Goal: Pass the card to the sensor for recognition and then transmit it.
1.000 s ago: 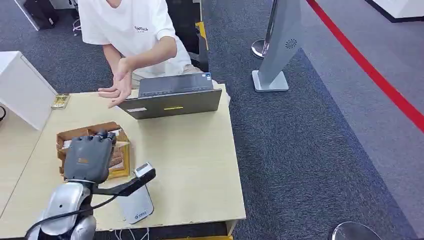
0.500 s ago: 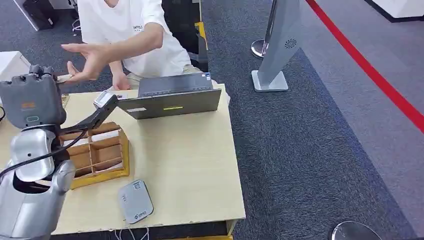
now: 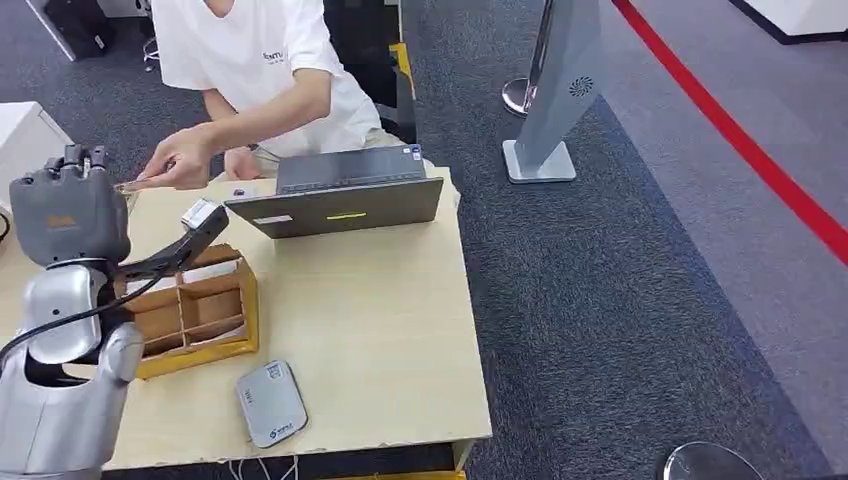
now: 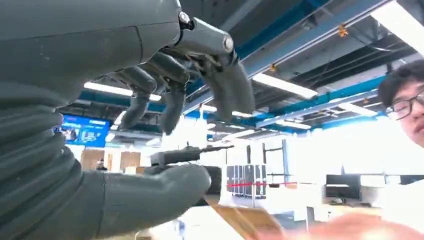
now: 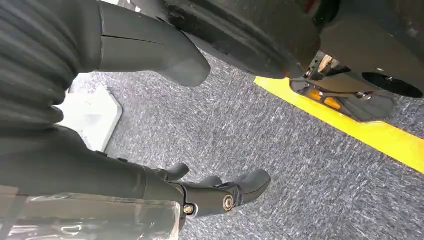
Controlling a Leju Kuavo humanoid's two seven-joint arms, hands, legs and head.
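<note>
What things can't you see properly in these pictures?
- The card: blurred in the left wrist view; in the head view a thin sliver between the left hand and the person's hand, so who holds it is unclear.
- The sensor: its markings are too small to read in the head view.
- The wooden tray: the left arm covers part of it in the head view.
- The right hand: hangs over carpet, nothing seen in it.

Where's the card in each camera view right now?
Head view: card between the left hand and the person's hand.
Left wrist view: card just beyond the left hand's thumb, reaching toward the blurred person's hand.
Right wrist view: carpet instead.
Shared landmark: the person's hand.
</note>
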